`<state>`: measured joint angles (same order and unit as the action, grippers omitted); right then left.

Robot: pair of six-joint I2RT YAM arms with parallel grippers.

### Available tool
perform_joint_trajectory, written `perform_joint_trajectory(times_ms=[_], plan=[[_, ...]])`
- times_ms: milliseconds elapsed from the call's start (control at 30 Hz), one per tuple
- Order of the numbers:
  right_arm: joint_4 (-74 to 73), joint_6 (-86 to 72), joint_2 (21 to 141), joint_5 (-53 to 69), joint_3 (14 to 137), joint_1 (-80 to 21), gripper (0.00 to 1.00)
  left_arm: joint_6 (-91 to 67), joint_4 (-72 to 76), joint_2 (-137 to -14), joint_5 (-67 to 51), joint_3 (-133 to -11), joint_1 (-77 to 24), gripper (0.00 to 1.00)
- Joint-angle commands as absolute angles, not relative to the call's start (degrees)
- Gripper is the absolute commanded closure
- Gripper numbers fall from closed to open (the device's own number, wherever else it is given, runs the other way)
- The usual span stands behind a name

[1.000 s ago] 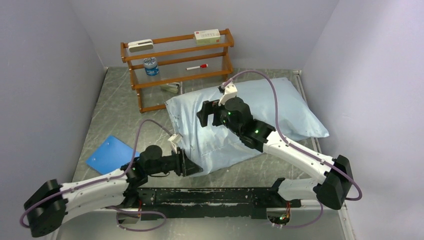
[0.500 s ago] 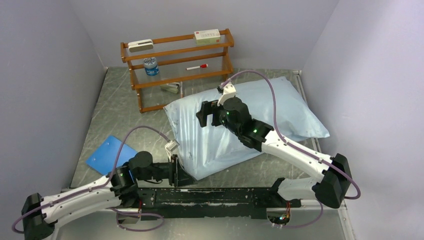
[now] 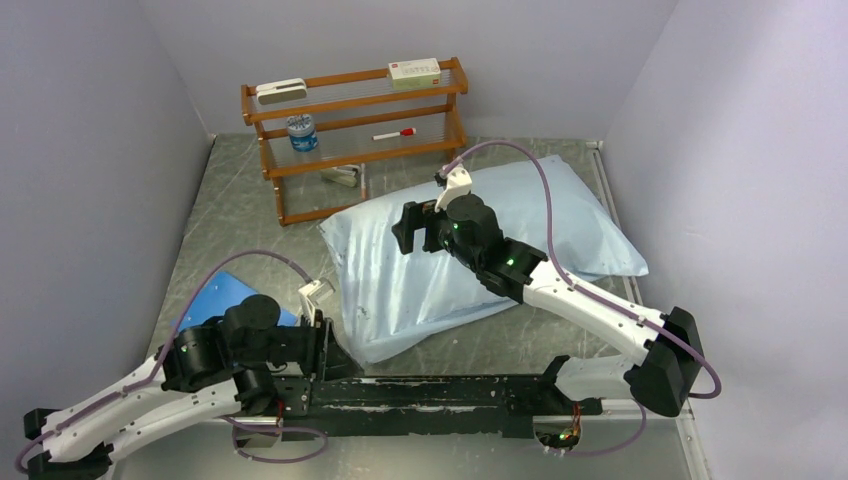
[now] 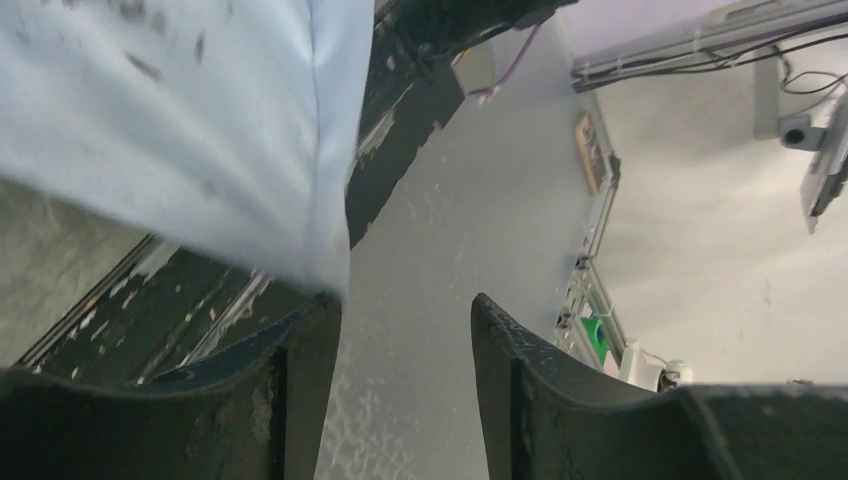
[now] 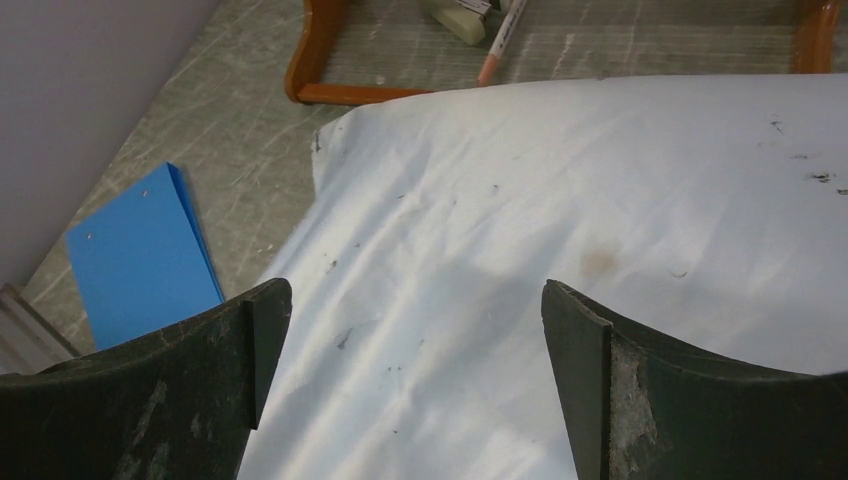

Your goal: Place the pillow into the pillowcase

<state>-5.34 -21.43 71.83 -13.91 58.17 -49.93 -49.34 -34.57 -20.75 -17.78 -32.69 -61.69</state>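
Note:
The light-blue pillowcase (image 3: 585, 225) lies plump across the middle of the table. The pillow is hidden; no white cushion shows outside it. My left gripper (image 3: 333, 348) is at the pillowcase's near-left corner. In the left wrist view (image 4: 405, 310) its jaws stand open with nothing between them, and the corner of the pillowcase (image 4: 180, 120) touches the tip of the left finger (image 4: 310, 330). My right gripper (image 3: 402, 228) hovers over the left half of the pillowcase. It is open and empty in the right wrist view (image 5: 415, 300), with the pale fabric (image 5: 560, 180) below it.
A wooden shelf rack (image 3: 355, 130) with small items stands at the back left. A flat bright-blue rectangle (image 3: 215, 295) lies left of the pillowcase, partly under my left arm; it also shows in the right wrist view (image 5: 135, 255). A black base rail (image 3: 430, 390) runs along the near edge.
My left arm has drawn back toward the near left. The pillowcase's near-left corner has shifted left and nearer with it. My right arm has hardly moved.

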Motion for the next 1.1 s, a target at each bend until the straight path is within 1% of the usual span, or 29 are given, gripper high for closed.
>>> perform_joint_trajectory(times_ms=[0, 33, 167, 300, 400, 467, 533, 600, 700, 767, 800, 867, 967, 1067], plan=[[-4.1, -21.2, 71.6, -14.1, 59.1, -49.9, 0.0, -47.7, -45.7, -20.7, -18.8, -34.8, -62.4, 0.43], [-4.2, -21.0, 71.6, -14.3, 59.1, -49.9, 0.0, -47.6, -46.3, -20.5, -18.9, -34.8, -62.4, 0.41], [-4.7, -20.2, 71.0, -15.3, 58.9, -49.9, 0.0, -45.9, -46.6, -21.3, -20.1, -35.8, -62.3, 0.37], [-4.6, -20.3, 70.3, -15.7, 58.3, -50.0, 0.0, -43.6, -47.8, -25.4, -16.0, -39.7, -62.3, 0.38], [-6.4, -21.8, 71.1, -18.2, 58.8, -49.7, 0.0, -43.1, -47.6, -30.2, -6.8, -44.7, -62.3, 0.42], [-9.0, -22.0, 73.4, -19.4, 61.1, -48.9, 0.0, -43.5, -46.8, -33.4, 4.3, -47.9, -62.3, 0.4], [-10.6, -20.6, 76.0, -18.1, 64.5, -47.0, 0.0, -42.1, -45.2, -38.6, 13.1, -51.1, -62.3, 0.42], [-12.3, -19.0, 78.3, -17.6, 68.3, -45.1, 0.02, -39.0, -43.8, -46.4, 19.9, -55.9, -62.3, 0.39], [-16.1, -16.8, 82.0, -19.3, 72.1, -42.8, 0.07, -38.2, -47.9, -60.3, 28.2, -65.1, -61.1, 0.34], [-21.1, -18.3, 84.4, -19.2, 73.0, -40.3, 0.09, -36.9, -47.1, -66.5, 27.9, -68.8, -60.0, 0.32], [-23.5, -19.4, 84.9, -19.3, 71.9, -39.4, 0.09, -36.3, -44.7, -68.1, 26.9, -68.2, -59.9, 0.31], [-26.1, -23.1, 84.3, -18.6, 66.9, -37.5, 0.1, -35.8, -35.9, -69.2, 20.6, -63.7, -59.8, 0.34], [-27.9, -28.7, 80.7, -17.2, 57.4, -36.3, 0.12, -39.7, -27.0, -70.4, 8.8, -54.4, -60.0, 0.46], [-29.0, -32.1, 76.1, -17.6, 50.4, -36.1, 0.12, -47.4, -22.0, -69.0, 4.2, -43.5, -61.8, 0.59]])
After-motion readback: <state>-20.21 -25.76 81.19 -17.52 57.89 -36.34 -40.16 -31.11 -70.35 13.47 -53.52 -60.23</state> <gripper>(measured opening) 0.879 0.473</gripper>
